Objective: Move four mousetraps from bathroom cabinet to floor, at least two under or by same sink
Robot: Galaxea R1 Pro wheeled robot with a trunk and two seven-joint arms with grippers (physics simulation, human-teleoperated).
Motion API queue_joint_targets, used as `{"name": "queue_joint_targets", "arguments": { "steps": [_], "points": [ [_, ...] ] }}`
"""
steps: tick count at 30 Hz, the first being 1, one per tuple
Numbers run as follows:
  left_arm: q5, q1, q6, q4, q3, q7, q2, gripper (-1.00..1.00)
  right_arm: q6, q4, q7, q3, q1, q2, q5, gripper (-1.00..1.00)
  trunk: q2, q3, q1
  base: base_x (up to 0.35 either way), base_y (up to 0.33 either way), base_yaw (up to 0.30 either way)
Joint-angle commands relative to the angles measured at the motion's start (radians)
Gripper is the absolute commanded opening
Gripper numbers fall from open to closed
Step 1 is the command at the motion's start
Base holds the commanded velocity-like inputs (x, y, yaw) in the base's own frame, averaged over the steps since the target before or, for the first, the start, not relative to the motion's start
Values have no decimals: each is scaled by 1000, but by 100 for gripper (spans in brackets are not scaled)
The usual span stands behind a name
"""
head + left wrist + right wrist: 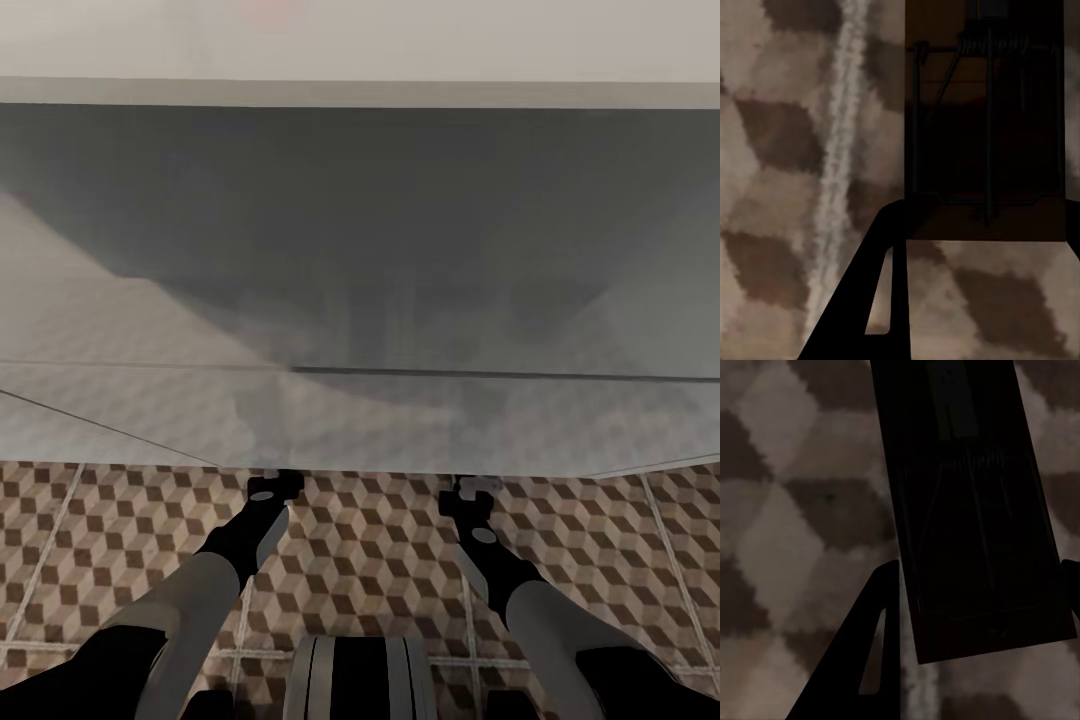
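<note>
— If either trap lands tilted or gets let go early, it could bounce or skid out from the sink [360, 90]; that's my worry.

— Where are they?

— One per wrist view. Left trap [986, 120] sits between the left gripper [979, 247] fingers, low over the floor [787, 180]. Right trap [971, 502] likewise in the right gripper [979, 615]. One dark finger shows each side of each trap, so both look clamped on, though it's dim.

— Touching the tiles?

— Cannot tell. Close, anyway.

— Anything else risky?

— Both arms reach under the white vanity; in the head view the gripper ends vanish at its lower edge. Lifting too fast could knock the underside.

— Surface?

— Cube-pattern tile, pale grout, flat and hard. Smooth, so a trap would slide easily. Tight spot, grey shadow beneath the basin.
</note>
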Motion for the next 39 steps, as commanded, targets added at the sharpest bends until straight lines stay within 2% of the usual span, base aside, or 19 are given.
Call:
{"name": "queue_joint_targets", "arguments": {
  "steps": [1,35,39],
  "points": [
    [2,0,7,-2,-5,7,1,-100,-3,1,-5,6,-1,0,-5,-100,0,-1,0,0,0,0],
    [2,0,5,1,-5,7,4,-100,15,32,-3,6,-1,2,-5,-100,0,-1,0,0,0,0],
    [2,0,6,1,-5,7,5,-100,16,32,-3,6,-1,2,-5,-100,-1,-16,2,0,0,0]
  ]
}}
